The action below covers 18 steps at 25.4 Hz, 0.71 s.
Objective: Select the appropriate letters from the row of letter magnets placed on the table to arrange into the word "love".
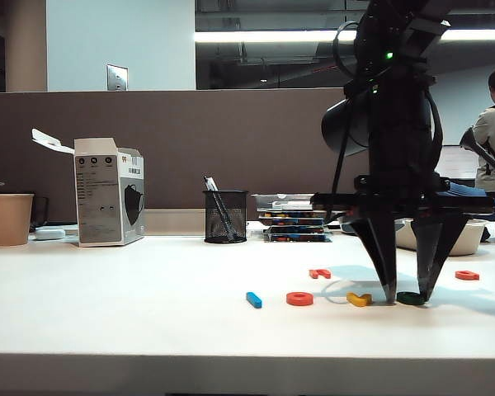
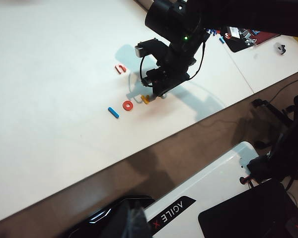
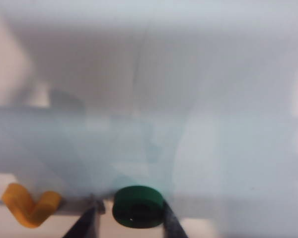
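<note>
On the white table (image 1: pixel 107 305) a row reads blue bar (image 1: pixel 254 299), orange-red ring (image 1: pixel 299 299), yellow V (image 1: pixel 359 299), dark green e (image 1: pixel 410 299). My right gripper (image 1: pixel 407 297) points straight down with its tips on the table either side of the green e (image 3: pixel 138 206). It is open: one finger stands clear of the letter, and the yellow V (image 3: pixel 31 206) lies beside it. The left wrist view, from far off, shows the bar (image 2: pixel 113 112), ring (image 2: pixel 127 105) and V (image 2: pixel 145 99). My left gripper (image 2: pixel 134 223) is a dark blur off the table's front edge.
Two spare orange-red letters lie behind the row (image 1: pixel 319 273) and to the right (image 1: pixel 467 275). Along the back stand a paper cup (image 1: pixel 10 219), a white box (image 1: pixel 107 191), a mesh pen holder (image 1: pixel 225 216), stacked trays (image 1: pixel 295 219) and a white bowl (image 1: pixel 470 235).
</note>
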### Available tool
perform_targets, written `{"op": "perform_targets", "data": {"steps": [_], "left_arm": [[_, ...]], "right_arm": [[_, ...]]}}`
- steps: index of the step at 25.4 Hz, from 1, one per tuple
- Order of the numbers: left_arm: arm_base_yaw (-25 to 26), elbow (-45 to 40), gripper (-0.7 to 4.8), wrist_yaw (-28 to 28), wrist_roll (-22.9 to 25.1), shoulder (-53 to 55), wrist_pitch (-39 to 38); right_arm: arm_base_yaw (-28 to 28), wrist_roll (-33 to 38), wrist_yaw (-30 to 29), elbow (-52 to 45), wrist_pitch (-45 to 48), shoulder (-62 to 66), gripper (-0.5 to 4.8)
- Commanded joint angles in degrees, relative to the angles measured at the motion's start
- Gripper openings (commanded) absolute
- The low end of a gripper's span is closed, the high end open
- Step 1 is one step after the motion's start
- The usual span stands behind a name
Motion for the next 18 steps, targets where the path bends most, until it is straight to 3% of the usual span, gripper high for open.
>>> {"op": "perform_targets", "data": {"steps": [1,18], "left_arm": [[0.02,0.20,-0.06,0.26,0.44,-0.13,-0.09],[0.00,0.20,-0.06,0.28,0.44,-0.15,-0.09]], "right_arm": [[0.13,-0.39,-0.33,-0.92,3.96,1.55,1.51],[0.09,-0.63,0.22,-0.92,3.39,-3.72,1.54]]}}
